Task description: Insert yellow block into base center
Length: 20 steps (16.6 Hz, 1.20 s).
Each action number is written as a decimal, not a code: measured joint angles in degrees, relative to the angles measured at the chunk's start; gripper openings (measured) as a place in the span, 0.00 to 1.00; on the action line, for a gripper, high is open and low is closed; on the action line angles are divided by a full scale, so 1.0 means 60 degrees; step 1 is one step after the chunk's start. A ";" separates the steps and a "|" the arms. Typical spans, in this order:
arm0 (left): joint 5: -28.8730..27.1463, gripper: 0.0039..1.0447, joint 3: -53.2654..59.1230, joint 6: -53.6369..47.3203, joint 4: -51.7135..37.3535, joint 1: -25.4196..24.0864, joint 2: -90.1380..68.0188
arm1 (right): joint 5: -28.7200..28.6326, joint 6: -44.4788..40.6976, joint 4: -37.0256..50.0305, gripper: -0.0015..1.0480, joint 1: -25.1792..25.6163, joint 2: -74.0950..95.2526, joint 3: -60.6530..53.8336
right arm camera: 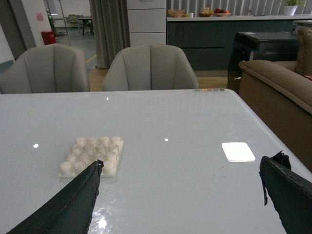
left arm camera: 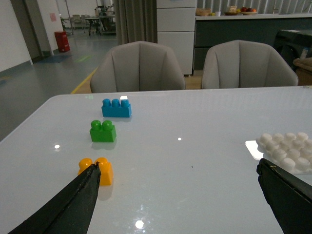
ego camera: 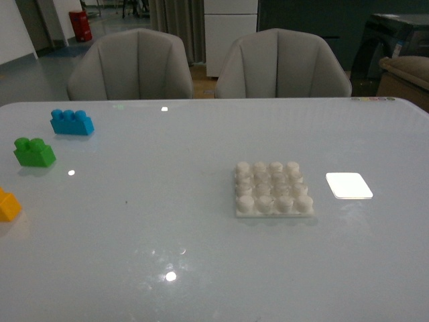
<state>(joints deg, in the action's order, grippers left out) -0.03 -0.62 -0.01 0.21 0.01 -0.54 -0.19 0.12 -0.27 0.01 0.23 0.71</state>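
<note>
The yellow block is sitting at the far left edge of the front view, a little below the middle. It is partly cut off by the frame and is resting studs-up on the pale glossy counter. Above it in that frame the green brick is standing, and higher still, toward the upper left, the blue brick is lying; all three are sitting apart from one another. The base is lying flat right of centre, well apart from the yellow block, its studs uncovered, and a smooth white square patch is lying just beside it toward the right. In the left wrist view the left hand is holding its two dark fingers spread wide and empty, and the yellow block is showing right at one fingertip; whether they are touching cannot be told. The right hand is likewise gaping wide and empty, with the base showing near one finger. Two grey chairs are standing behind the counter.
</note>
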 joint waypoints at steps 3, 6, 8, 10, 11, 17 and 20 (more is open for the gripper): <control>0.0000 0.94 0.0000 0.0000 0.0000 0.0000 0.0000 | 0.0000 0.0004 0.0000 0.94 0.0000 0.0000 0.0000; 0.0000 0.94 0.0000 0.0000 0.0000 0.0000 0.0000 | 0.0000 0.0004 0.0000 0.94 0.0000 -0.0004 0.0000; 0.0000 0.94 0.0000 0.0000 0.0000 0.0000 0.0000 | 0.0000 0.0004 0.0000 0.94 0.0000 0.0000 0.0000; 0.0000 0.94 0.0000 0.0000 0.0000 0.0000 0.0000 | 0.0000 0.0004 0.0000 0.94 0.0000 -0.0004 0.0000; 0.0000 0.94 0.0000 0.0000 0.0000 0.0000 0.0000 | 0.0000 0.0004 0.0000 0.94 0.0000 0.0000 0.0000; 0.0000 0.94 0.0000 0.0000 0.0000 0.0000 0.0000 | 0.0000 0.0004 0.0000 0.94 0.0000 -0.0004 0.0000; 0.0000 0.94 0.0000 0.0000 0.0000 0.0000 0.0000 | 0.0000 0.0004 0.0000 0.94 0.0000 -0.0004 0.0000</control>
<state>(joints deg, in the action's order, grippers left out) -0.03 -0.62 -0.01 0.21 0.01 -0.54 -0.19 0.14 -0.27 0.01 0.21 0.71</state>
